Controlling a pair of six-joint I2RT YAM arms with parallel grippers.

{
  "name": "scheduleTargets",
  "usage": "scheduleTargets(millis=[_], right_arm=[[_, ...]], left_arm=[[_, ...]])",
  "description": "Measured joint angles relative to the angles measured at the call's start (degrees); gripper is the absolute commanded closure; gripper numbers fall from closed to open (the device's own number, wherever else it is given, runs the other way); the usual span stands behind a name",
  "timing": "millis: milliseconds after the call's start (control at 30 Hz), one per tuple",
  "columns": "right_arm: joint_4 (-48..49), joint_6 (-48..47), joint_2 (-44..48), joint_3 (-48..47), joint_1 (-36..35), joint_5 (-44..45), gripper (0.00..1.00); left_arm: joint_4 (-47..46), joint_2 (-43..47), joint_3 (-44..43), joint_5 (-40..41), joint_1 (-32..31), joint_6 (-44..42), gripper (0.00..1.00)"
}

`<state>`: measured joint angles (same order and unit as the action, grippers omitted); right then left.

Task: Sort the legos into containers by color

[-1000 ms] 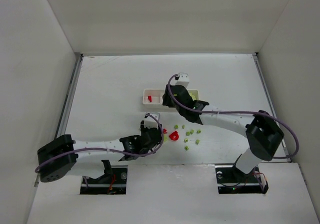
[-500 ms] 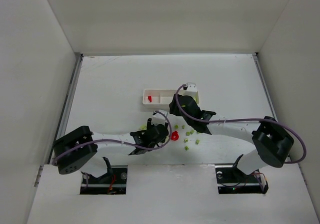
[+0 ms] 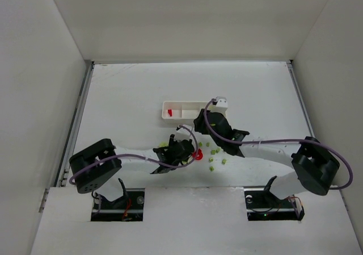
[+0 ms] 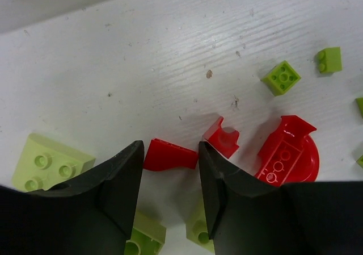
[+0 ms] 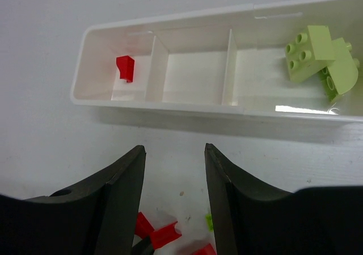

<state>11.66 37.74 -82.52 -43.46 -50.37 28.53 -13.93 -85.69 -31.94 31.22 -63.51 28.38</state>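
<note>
My left gripper is low on the table, open, with a red slope lego lying between its fingertips, close against both. Just to its right lie a red arch lego and a round red piece. Yellow-green legos are scattered around. The white tray holds one red lego in its left compartment and green legos in its right one. My right gripper hovers open and empty, just short of the tray.
A larger green plate piece lies left of my left fingers, and two green bricks sit under them. White walls enclose the table on three sides. The two arms are close together near the pile.
My left gripper has slid right into the pile, bringing the red slope lego between its fingertips. My right gripper has pulled back from over the tray toward the pile.
</note>
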Motion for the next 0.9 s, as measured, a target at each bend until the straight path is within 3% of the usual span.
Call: scheduleTargets(millis=[100,233,433,667,900], right_arm=[[0.4,0.2,0.8,0.7,0.0,0.0,0.48],[0.7,0.2,2.2,2.1,0.0,0.0,0.48],[0.3,0.2,7.3,6.7,-1.2,-0.5,0.49],[-1.8,0.0,8.1,8.5,-8.8,-2.4,0.50],[-3.9,-0.5,2.7,8.2,-14.2,-3.5,0.49]], left_arm=[[-0.1,-0.2,-0.2,0.0,0.3,-0.1,0.73],[-0.2,1.5,0.0,0.0,0.6,-0.2,0.78],[-0.5,11.3,2.0,0.0,3.3,-0.1,0.78],[0.6,20.9,2.1,-0.5,9.5,0.0,0.77],[2.6,16.9,-4.9,-4.3,20.0,0.0,0.76]])
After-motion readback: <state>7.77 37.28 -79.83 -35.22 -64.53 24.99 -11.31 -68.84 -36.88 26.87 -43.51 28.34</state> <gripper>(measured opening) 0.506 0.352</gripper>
